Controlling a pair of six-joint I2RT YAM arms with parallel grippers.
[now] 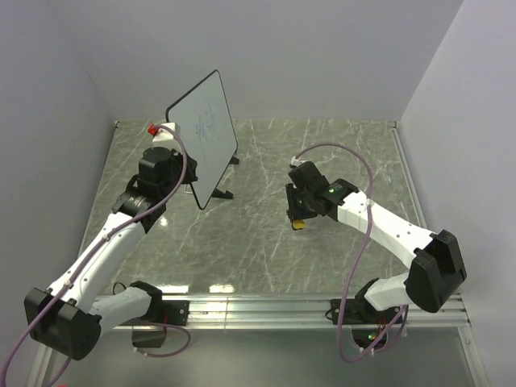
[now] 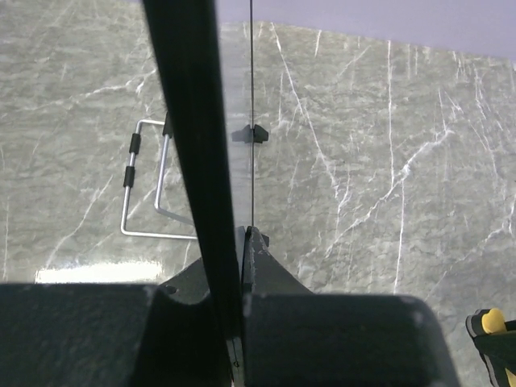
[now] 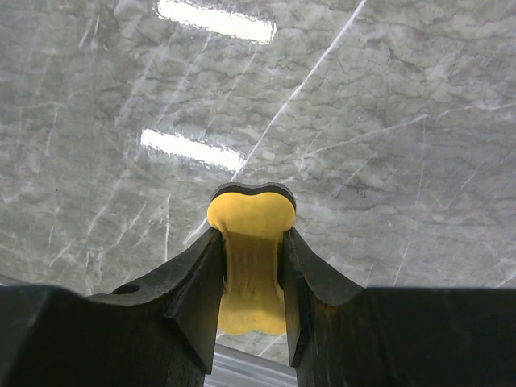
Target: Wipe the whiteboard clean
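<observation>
The whiteboard (image 1: 205, 133), white with a black rim and blue scribbles, is held tilted above the table at the back left. My left gripper (image 1: 179, 171) is shut on its left edge; in the left wrist view the board's black edge (image 2: 189, 145) runs edge-on between my closed jaws (image 2: 240, 266). My right gripper (image 1: 300, 211) is shut on the yellow bone-shaped eraser (image 3: 251, 258), a little above the table's middle right, well apart from the board. The eraser also shows in the top view (image 1: 298, 224) and at the lower right of the left wrist view (image 2: 488, 322).
A wire stand (image 2: 149, 189) with black sleeves is attached to the back of the board above the grey marble table (image 1: 266, 242); its black feet (image 1: 224, 193) show in the top view. A metal rail (image 1: 266, 306) runs along the near edge. Walls close in on three sides.
</observation>
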